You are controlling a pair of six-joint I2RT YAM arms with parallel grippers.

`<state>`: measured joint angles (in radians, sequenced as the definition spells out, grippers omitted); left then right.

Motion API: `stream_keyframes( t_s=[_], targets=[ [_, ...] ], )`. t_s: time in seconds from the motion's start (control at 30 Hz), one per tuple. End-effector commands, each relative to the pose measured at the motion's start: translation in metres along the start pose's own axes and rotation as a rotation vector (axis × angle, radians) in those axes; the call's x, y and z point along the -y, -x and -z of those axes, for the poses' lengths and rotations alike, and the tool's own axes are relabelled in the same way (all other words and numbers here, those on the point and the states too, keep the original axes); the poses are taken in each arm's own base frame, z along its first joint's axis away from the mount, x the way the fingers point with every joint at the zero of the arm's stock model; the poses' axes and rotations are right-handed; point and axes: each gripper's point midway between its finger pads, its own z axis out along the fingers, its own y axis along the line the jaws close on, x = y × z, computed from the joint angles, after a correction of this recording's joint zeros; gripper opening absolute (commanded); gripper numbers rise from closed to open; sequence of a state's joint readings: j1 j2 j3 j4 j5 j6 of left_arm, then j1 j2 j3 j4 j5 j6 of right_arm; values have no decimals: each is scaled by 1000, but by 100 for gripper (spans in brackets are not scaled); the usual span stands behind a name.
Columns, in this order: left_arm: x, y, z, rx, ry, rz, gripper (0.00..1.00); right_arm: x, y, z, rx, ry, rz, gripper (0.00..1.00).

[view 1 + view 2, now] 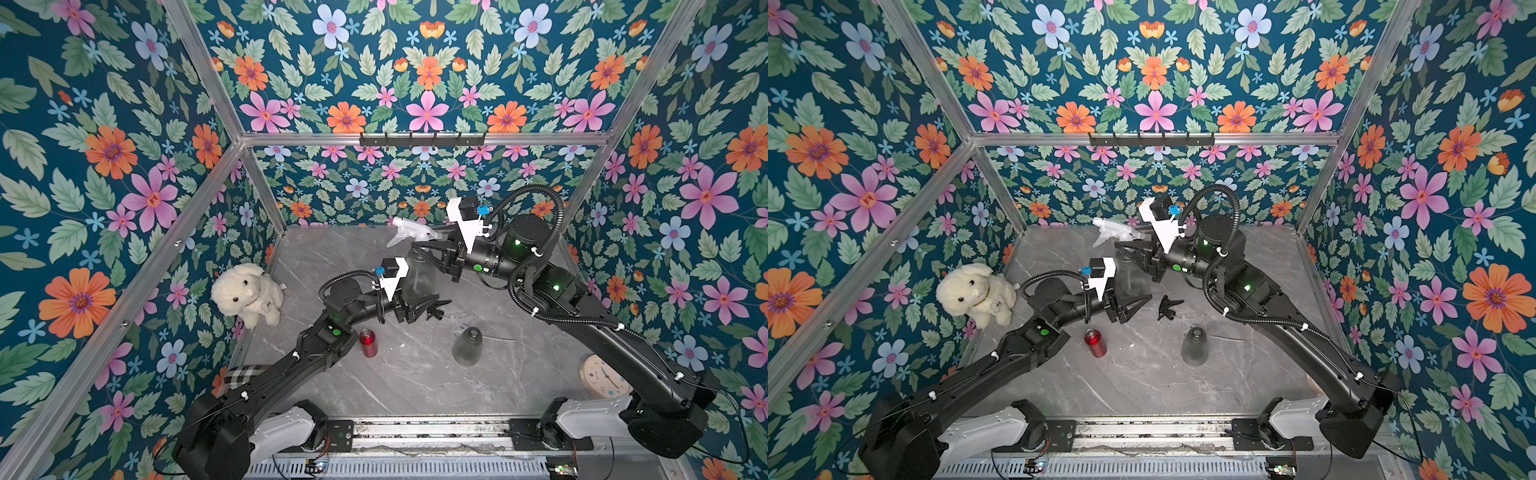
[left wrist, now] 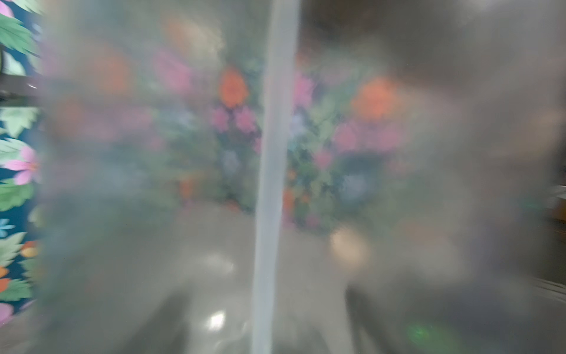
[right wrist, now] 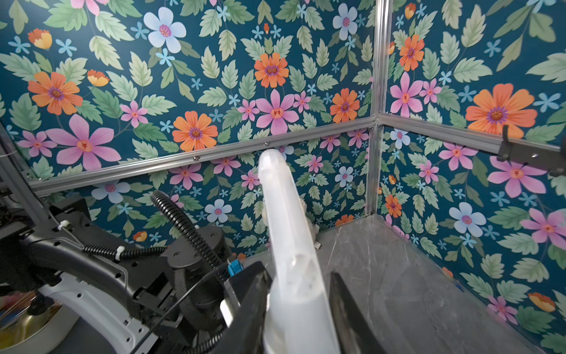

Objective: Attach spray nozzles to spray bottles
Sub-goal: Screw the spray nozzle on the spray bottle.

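A smoky-grey spray bottle [image 1: 419, 276] [image 1: 1133, 274] is held up above mid-table, and my left gripper [image 1: 426, 305] [image 1: 1138, 306] is shut on its lower body. It fills the left wrist view [image 2: 122, 184], with a dip tube [image 2: 272, 184] showing through its wall. A whitish spray nozzle [image 1: 409, 232] [image 1: 1115, 230] [image 3: 284, 220] sits on top of this bottle, with my right gripper [image 1: 417, 249] [image 1: 1121, 249] [image 3: 297, 272] shut on its collar. Nearer the front stand a second grey bottle [image 1: 467, 345] [image 1: 1195, 345] and a red bottle [image 1: 368, 343] [image 1: 1095, 343], both without heads. A black nozzle [image 1: 1168, 306] lies beside the left fingers.
A cream plush dog [image 1: 247, 293] sits at the left wall. A round clock [image 1: 602, 376] lies by the right arm's base. A black hook rail [image 1: 422, 139] runs along the back frame. The marble tabletop [image 1: 407, 386] is walled on three sides.
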<state>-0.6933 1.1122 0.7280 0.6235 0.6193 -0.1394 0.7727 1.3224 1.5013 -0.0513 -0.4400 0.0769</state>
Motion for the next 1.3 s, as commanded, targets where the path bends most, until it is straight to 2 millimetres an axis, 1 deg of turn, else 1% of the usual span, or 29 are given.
stream_keyframes(
  t_s=[0.0, 0.1, 0.23, 0.33, 0.47, 0.6, 0.7, 0.8, 0.87, 0.97, 1.17, 1.27],
  targets=[
    [-8, 21, -2, 66, 96, -118, 0, -9, -46, -6, -149, -4, -93, 16],
    [-15, 25, -2, 87, 180, -147, 0, -10, -55, -12, -156, -85, -78, 16],
    [-24, 31, -2, 102, 282, -184, 0, -3, -66, -16, -162, -205, -95, 16],
    [-29, 30, -5, 90, 347, -213, 0, 1, -77, -20, -167, -290, -111, 16],
    [-34, 27, -12, 62, 424, -247, 0, 6, -82, -27, -163, -398, -148, 16],
    [-41, 22, -15, 38, 506, -272, 0, 4, -87, -37, -152, -461, -180, 16],
    [-46, 21, -15, 36, 565, -287, 0, -2, -89, -45, -142, -496, -180, 17],
    [-52, 21, -15, 38, 626, -300, 0, -5, -96, -53, -136, -538, -177, 17],
    [-53, 20, -18, 36, 634, -302, 0, -5, -100, -58, -129, -545, -182, 17],
    [-51, 19, -21, 34, 623, -299, 0, -6, -96, -62, -124, -542, -171, 18],
    [-51, 15, -22, 17, 613, -290, 0, -10, -66, -59, -61, -515, -100, 23],
    [-52, 13, -22, 6, 616, -286, 0, -11, -56, -58, -39, -511, -80, 26]
  ],
)
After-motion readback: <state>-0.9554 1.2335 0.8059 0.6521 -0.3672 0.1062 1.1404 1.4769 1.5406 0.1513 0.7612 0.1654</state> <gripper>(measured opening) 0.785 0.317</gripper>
